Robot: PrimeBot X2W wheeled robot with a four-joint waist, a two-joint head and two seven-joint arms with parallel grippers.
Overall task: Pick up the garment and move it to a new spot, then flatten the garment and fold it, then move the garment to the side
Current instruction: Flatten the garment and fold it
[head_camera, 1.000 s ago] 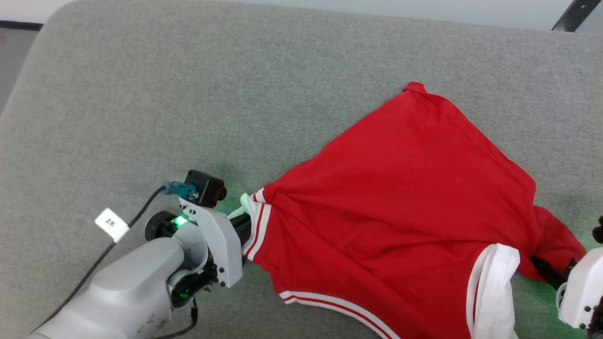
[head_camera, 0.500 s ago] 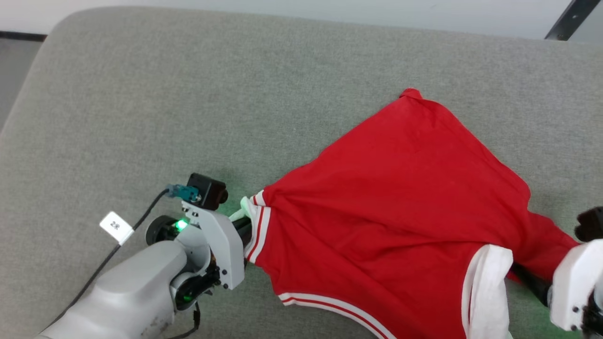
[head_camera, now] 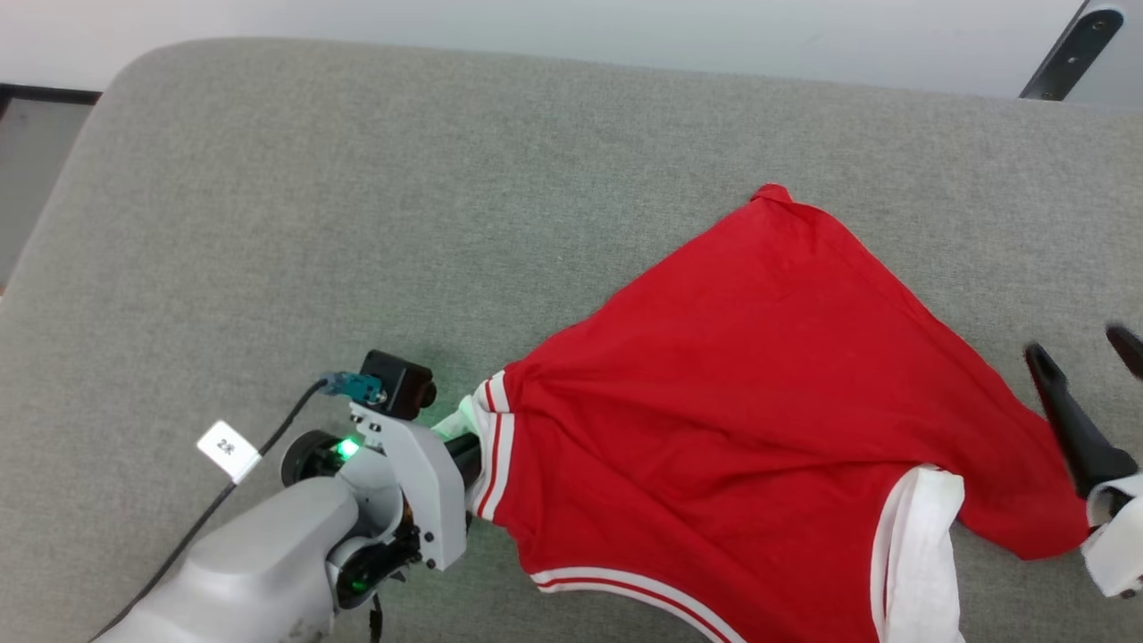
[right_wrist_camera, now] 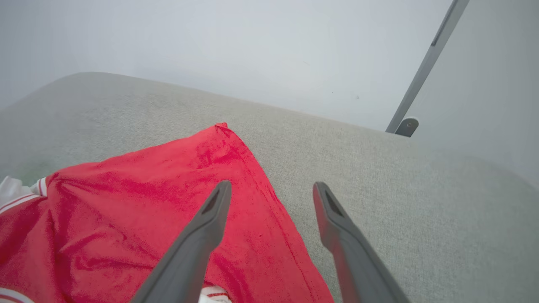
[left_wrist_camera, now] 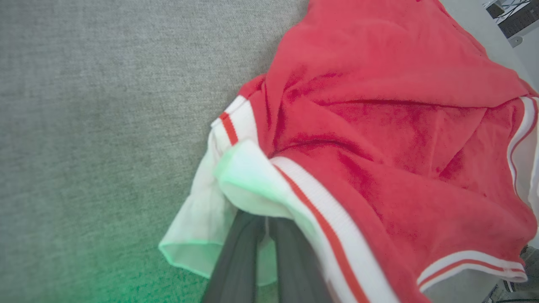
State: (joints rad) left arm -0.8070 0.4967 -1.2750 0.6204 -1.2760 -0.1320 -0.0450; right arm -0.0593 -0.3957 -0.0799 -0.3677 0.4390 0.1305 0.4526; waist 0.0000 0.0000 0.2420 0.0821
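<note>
Red garment spans left-right, left gripper pinching its sleeve, right gripper wide.

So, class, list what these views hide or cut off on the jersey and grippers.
Near part of the garment: head view, cut off by the bottom edge.
Fingertips of the left gripper: left wrist view, buried under the white sleeve.
One finger of the right gripper: head view, cut by the right edge.
Garment's underside: against the grey cushion.
</note>
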